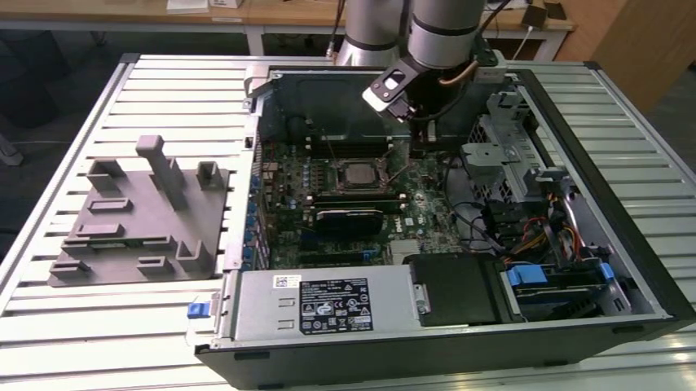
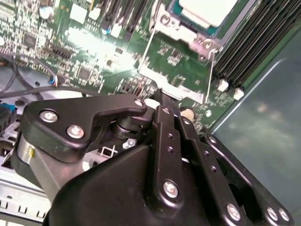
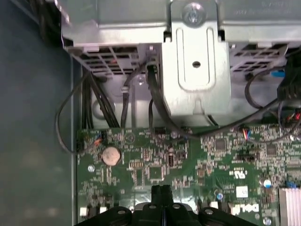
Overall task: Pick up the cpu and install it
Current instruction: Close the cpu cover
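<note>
The flat, square, silver-topped cpu point(image 1: 357, 173) sits in its socket, so placement looks done. The end effector point(image 3: 162, 189) hovers nearby over the green motherboard point(image 3: 197, 157), pressed together and empty.

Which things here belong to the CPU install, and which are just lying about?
Job: cpu, lying in its socket; gripper, shut, over the motherboard.
Lying about: grey fixture beside the case; power supply; coin cell; metal drive cage.
</note>
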